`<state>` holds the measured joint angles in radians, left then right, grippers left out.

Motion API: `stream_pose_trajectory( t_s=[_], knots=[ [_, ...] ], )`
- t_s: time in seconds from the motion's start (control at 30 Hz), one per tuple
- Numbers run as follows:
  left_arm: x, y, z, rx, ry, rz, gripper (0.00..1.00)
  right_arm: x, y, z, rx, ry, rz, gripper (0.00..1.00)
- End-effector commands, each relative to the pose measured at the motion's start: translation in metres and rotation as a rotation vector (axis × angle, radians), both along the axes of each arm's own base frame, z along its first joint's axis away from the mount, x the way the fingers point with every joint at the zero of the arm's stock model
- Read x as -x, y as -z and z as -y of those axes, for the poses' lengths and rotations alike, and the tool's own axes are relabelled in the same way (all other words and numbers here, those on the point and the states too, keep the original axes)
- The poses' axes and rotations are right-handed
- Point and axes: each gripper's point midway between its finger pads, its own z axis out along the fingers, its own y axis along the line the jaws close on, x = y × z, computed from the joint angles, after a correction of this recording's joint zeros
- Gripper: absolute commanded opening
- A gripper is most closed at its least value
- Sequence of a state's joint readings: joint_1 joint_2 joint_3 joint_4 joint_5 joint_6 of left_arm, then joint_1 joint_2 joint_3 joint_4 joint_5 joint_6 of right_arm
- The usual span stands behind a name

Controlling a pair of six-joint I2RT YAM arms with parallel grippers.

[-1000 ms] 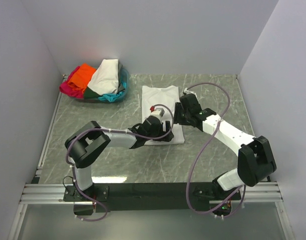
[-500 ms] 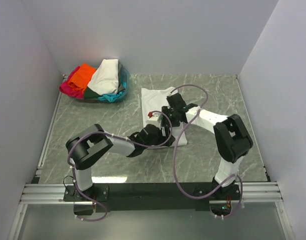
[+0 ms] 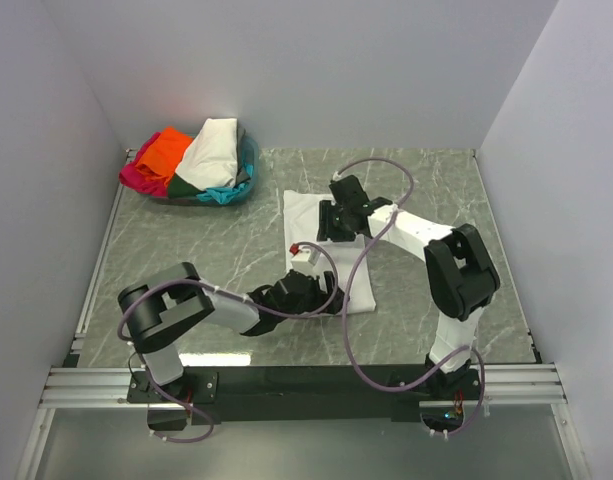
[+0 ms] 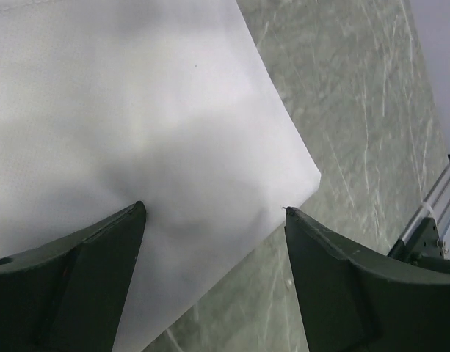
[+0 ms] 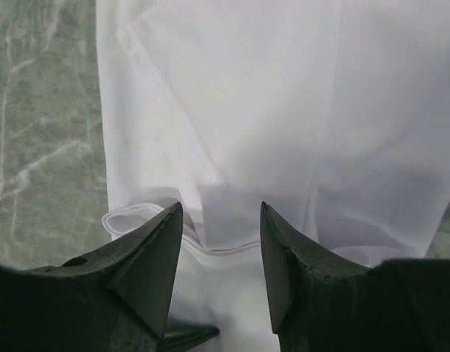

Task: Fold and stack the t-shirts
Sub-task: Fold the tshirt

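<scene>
A plain white t-shirt (image 3: 301, 218) lies folded into a long strip at the table's middle. My left gripper (image 3: 321, 292) hovers open over its near end; in the left wrist view (image 4: 213, 211) the shirt's corner (image 4: 283, 158) lies flat between the spread fingers. My right gripper (image 3: 326, 222) is over the shirt's far part, open. In the right wrist view (image 5: 219, 209) a folded hem (image 5: 225, 246) shows in the gap, with no cloth pinched. More t-shirts, orange (image 3: 166, 150), magenta-pink (image 3: 136, 178), cream-white (image 3: 211, 150), teal (image 3: 221, 193) and dark green (image 3: 181, 185), are heaped at the back left.
The heaped shirts fill a basket (image 3: 248, 160) in the back left corner. Purple cables (image 3: 358, 262) loop from both arms across the white shirt. Grey walls close in the marble table (image 3: 436, 190) on three sides. A metal rail (image 3: 286, 378) runs along the near edge.
My right arm has swung left from beside the shirt to over its far part. My left gripper and the shirt have both moved nearer the table's front.
</scene>
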<state>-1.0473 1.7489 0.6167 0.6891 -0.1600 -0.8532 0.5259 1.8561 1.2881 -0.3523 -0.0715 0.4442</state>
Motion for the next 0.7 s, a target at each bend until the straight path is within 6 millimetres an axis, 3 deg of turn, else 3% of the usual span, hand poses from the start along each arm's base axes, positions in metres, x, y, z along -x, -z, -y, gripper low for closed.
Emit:
stream_pose_trajectory(
  t_s=[0.0,0.13,0.17,0.23,0.27,0.33,0.37,0.5,0.53,0.67],
  knots=[
    [0.049,0.070,-0.054,-0.286,0.013,-0.181,0.85,0.008,-0.046,-0.003,-0.082,-0.023,0.096,0.54],
    [0.049,0.032,-0.050,-0.280,0.004,-0.105,0.86,0.034,-0.069,0.022,-0.079,0.021,0.148,0.55],
    [0.046,0.005,-0.045,-0.236,-0.001,-0.065,0.87,0.039,-0.071,0.029,-0.069,0.038,0.158,0.55],
    [0.046,-0.013,-0.052,-0.249,-0.026,-0.028,0.88,0.058,-0.079,0.042,-0.085,0.061,0.176,0.55],
    [0.044,-0.041,-0.050,-0.198,-0.037,0.009,0.88,0.065,-0.080,0.047,-0.088,0.071,0.182,0.56],
    [0.043,-0.056,-0.062,-0.200,-0.071,0.034,0.90,0.089,-0.079,0.057,-0.105,0.087,0.181,0.56],
    [0.043,-0.074,-0.068,-0.156,-0.093,0.049,0.91,0.096,-0.077,0.062,-0.096,0.103,0.182,0.56],
    [0.047,-0.070,-0.104,-0.182,-0.175,0.029,0.96,0.137,-0.061,0.063,-0.117,0.126,0.138,0.57],
    [0.049,-0.061,-0.114,-0.221,-0.188,0.012,0.96,0.154,-0.051,0.059,-0.099,0.102,0.127,0.57],
    [0.063,-0.027,-0.136,-0.265,-0.212,-0.071,0.98,0.184,-0.032,0.057,-0.099,0.117,0.072,0.57]
  ],
)
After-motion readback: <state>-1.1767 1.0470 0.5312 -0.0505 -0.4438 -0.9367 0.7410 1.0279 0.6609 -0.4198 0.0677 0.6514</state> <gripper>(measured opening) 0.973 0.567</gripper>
